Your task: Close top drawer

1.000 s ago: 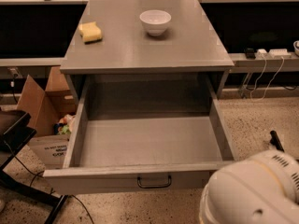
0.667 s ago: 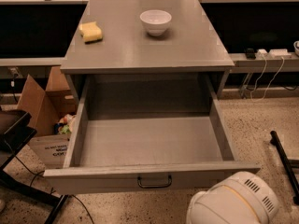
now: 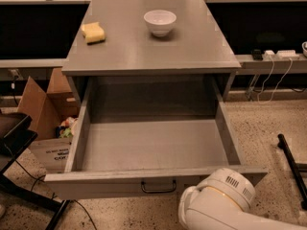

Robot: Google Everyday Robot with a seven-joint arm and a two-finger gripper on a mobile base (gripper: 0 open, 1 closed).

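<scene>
The top drawer of the grey cabinet is pulled far out toward me, and its plain grey interior is empty. Its front panel runs along the bottom of the view, with a small dark loop handle at its centre. A white rounded arm segment sits low in the bottom right, just in front of the panel and to the right of the handle. My gripper is out of view, and so are the two lower drawers.
A white bowl and a yellow sponge sit on the cabinet top. An open cardboard box stands on the floor to the left, next to a dark stand. A black bar lies on the floor at right.
The white arm segment has moved left along the bottom of the view, toward the drawer front. The drawer has not moved.
</scene>
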